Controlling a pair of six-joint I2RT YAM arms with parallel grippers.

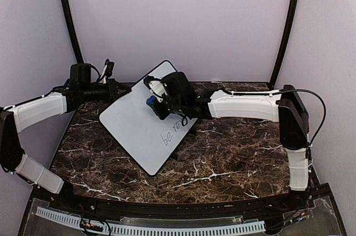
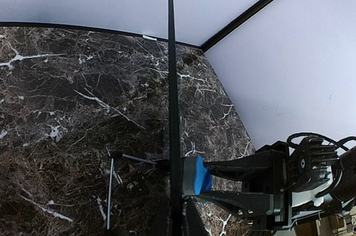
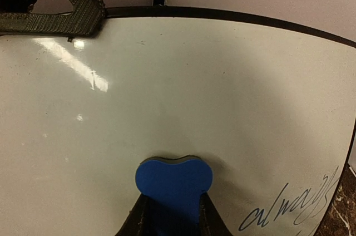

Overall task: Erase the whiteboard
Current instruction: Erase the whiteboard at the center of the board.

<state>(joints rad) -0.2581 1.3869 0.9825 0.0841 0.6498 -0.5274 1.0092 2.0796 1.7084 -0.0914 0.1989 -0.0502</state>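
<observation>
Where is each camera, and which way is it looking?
Top external: above and behind the bases, looking down at the table, left arm, right arm, whiteboard.
Left wrist: looks along the whiteboard's edge toward the right end effector.
Right wrist: faces the whiteboard; its end effector pinches the blue eraser.
Both wrist views share the eraser.

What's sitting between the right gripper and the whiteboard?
A small blue eraser block, held in the right fingers, pressed against the flat white whiteboard; right wrist view shows it.
</observation>
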